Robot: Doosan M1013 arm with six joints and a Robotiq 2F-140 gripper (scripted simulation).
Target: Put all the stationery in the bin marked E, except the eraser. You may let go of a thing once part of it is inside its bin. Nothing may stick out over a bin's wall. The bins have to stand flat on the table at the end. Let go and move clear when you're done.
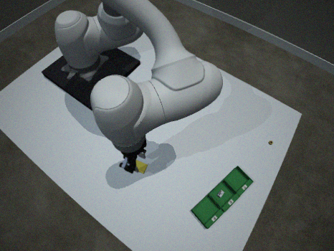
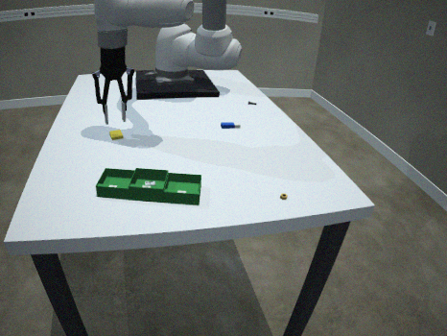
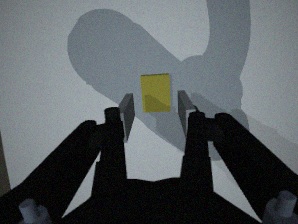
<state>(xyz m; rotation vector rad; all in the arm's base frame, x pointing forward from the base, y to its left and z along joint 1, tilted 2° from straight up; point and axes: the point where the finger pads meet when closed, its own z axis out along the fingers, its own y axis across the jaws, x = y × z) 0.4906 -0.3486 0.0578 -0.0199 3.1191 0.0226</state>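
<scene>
A row of three green bins (image 2: 149,184) stands near the table's (image 2: 58,226) front edge, a small white item in the middle one. At 11 o'clock from the bins, a yellow block (image 2: 116,134) lies flat on the white top. Directly above it hangs the black gripper (image 2: 113,115), fingers partly spread around nothing, clear of the block. Farther back at 1 o'clock lies a blue item (image 2: 229,126), beyond it a small dark one (image 2: 251,103).

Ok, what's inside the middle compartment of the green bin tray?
The green three-compartment bin tray holds one small white-and-grey item in its middle compartment; too small to identify. The near wall hides part of that compartment's floor.
</scene>
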